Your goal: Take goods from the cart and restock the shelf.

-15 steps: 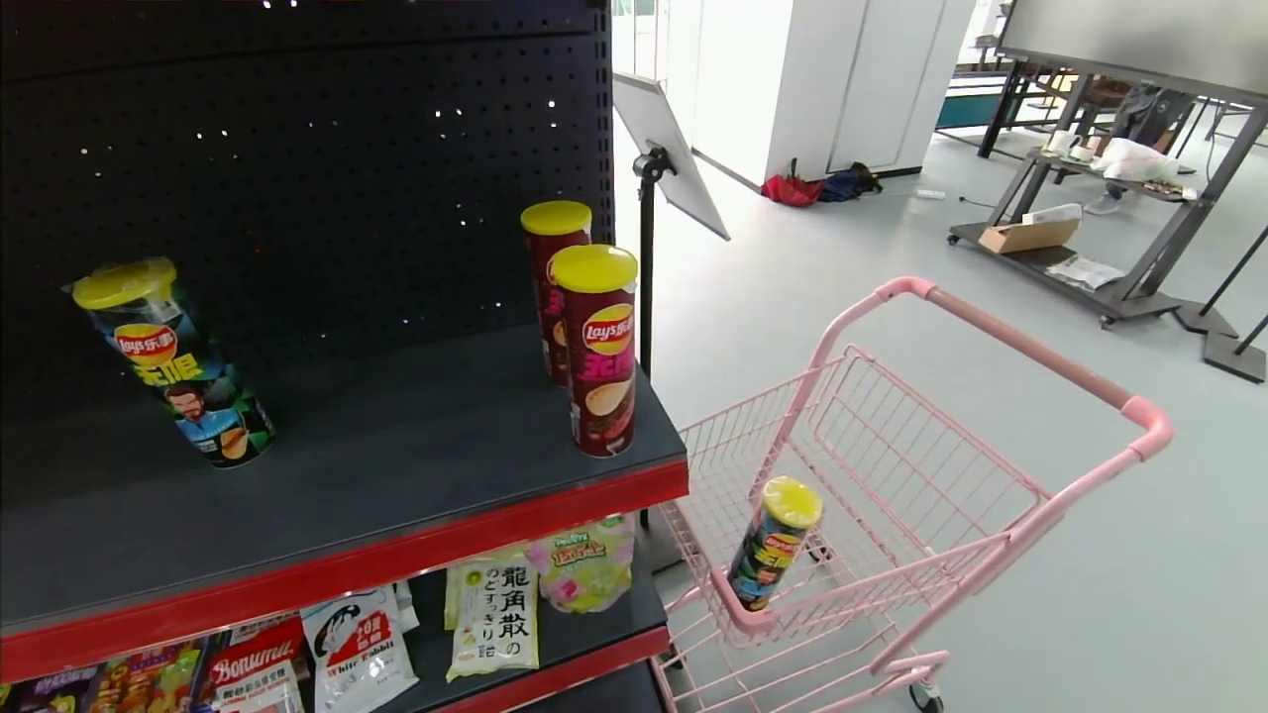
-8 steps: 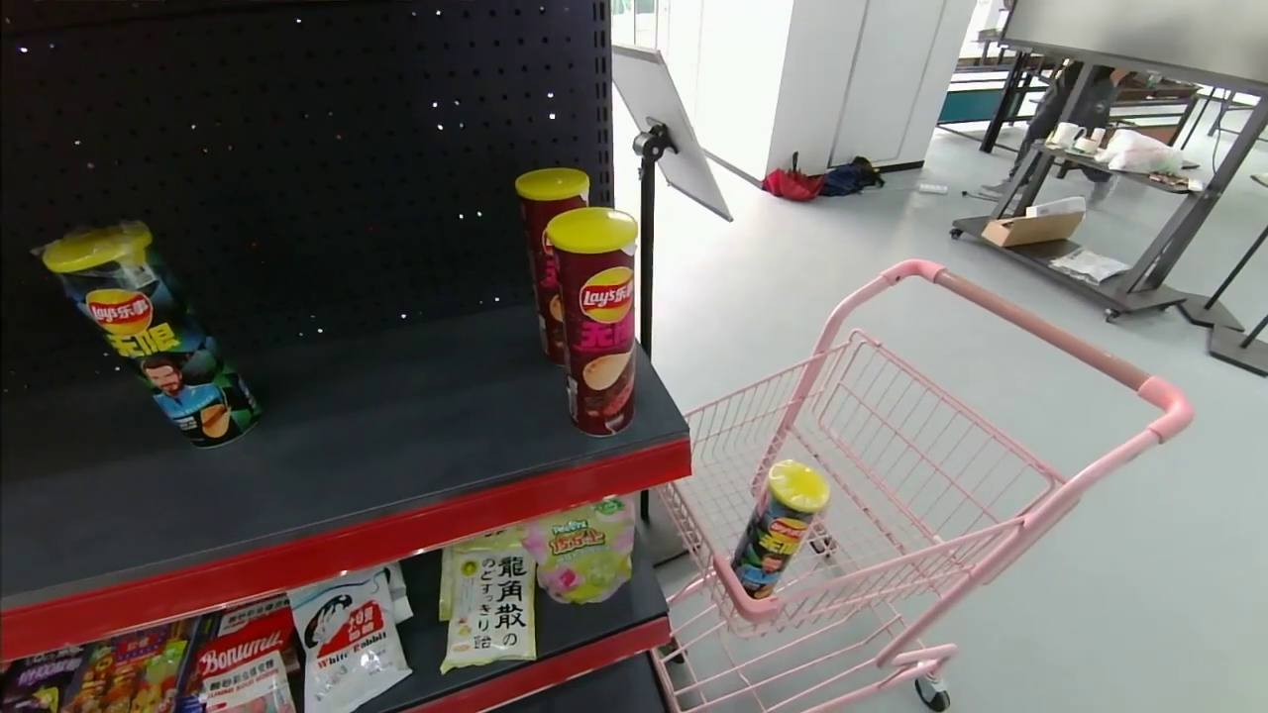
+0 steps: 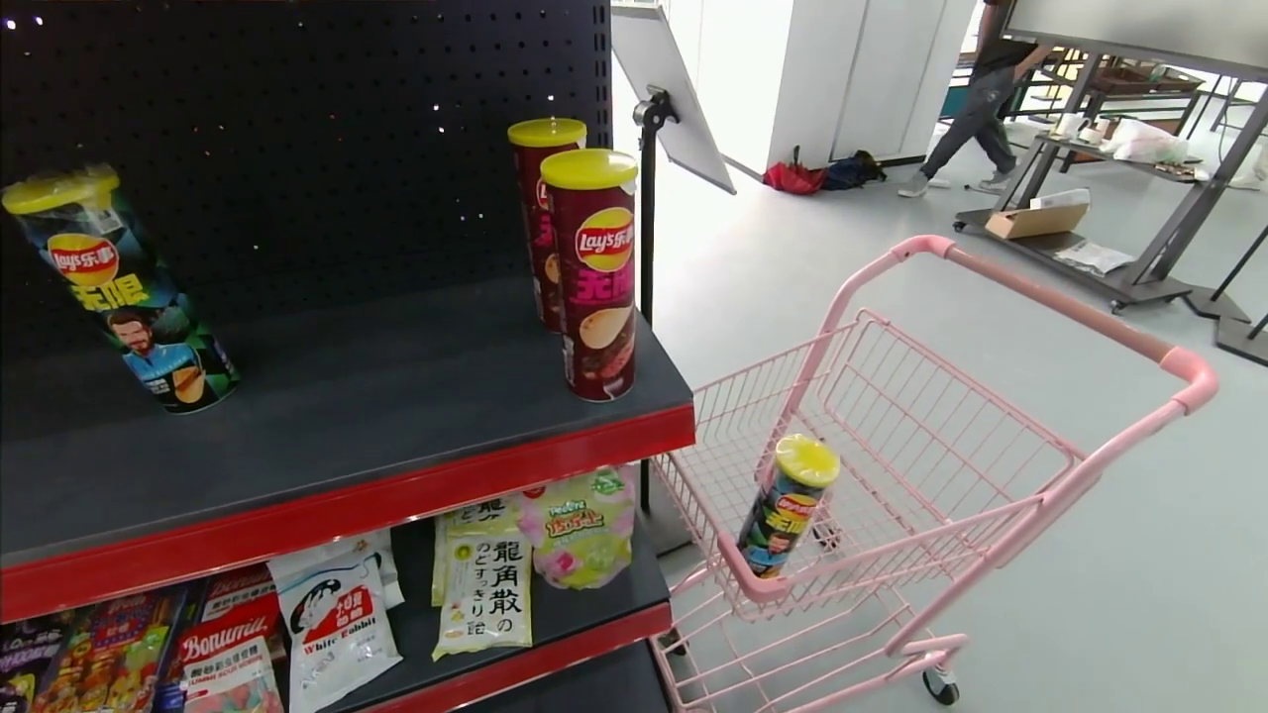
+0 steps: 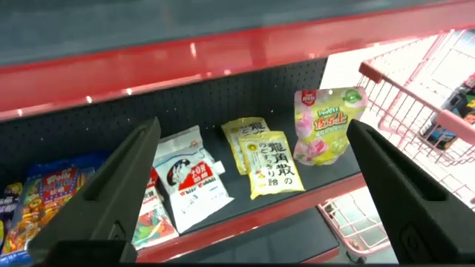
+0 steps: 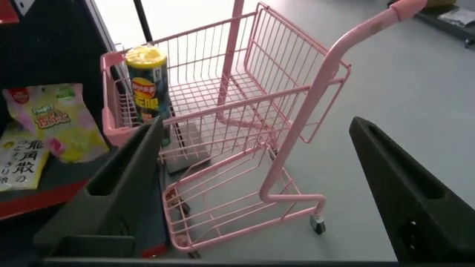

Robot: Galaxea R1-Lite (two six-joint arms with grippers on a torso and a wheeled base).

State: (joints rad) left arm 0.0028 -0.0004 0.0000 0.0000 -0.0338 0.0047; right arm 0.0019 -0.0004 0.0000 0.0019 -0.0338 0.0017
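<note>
Standing on the shelf (image 3: 347, 436) are three tall cans with yellow lids. Two are maroon and upright at its right end, the front can (image 3: 597, 277) close to the red edge and the rear can (image 3: 530, 218) just behind it, partly hidden. The third, a dark can (image 3: 119, 297), is at the shelf's left end near the back panel, well apart from the pair, and looks tilted. A fourth can, the cart can (image 3: 788, 505), also dark with a yellow lid, is the one item in the pink wire cart (image 3: 1192, 376). It leans in the basket corner nearest the shelf. The cart is parked just beside the shelf's right end. On the shelf's lower level lies a row of at least six snack bags (image 3: 485, 584). The left gripper (image 4: 254, 130) hangs before that lower level, its fingers spread wide and holding nothing. The right gripper (image 5: 256, 122) hangs over the cart, off the shelf's right end, fingers likewise spread wide and bare.
</note>
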